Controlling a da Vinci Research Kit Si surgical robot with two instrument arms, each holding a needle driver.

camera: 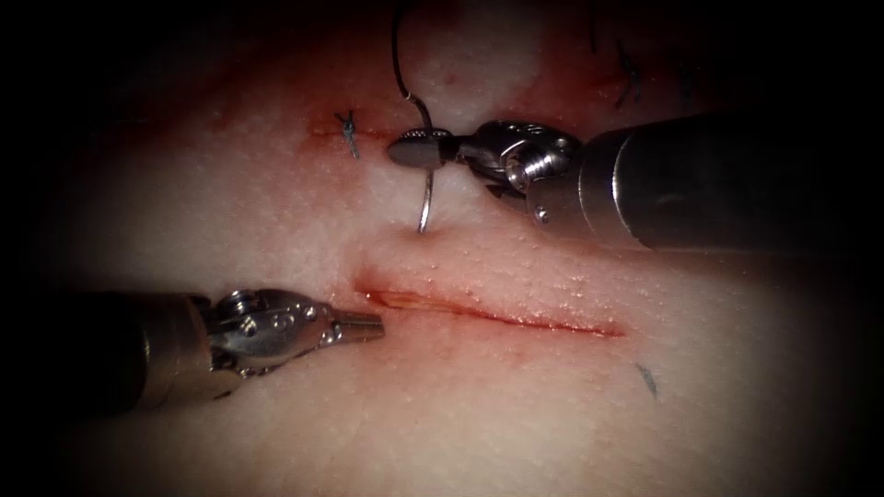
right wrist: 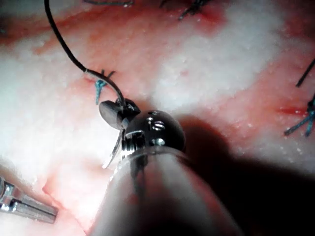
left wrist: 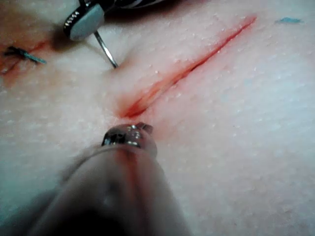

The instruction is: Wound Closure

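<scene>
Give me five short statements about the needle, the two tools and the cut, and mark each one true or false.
1. The right tool holds the needle. True.
2. The needle's tip touches the tissue above the open cut. True; how deep it sits cannot be told.
3. The left tool holds the thread. False: it holds nothing, its jaws shut beside the cut's left end.
4. The thread trails from the needle toward the left tool. False: it runs up and away from the needle.
5. A knotted stitch lies left of the right tool. True.
</scene>
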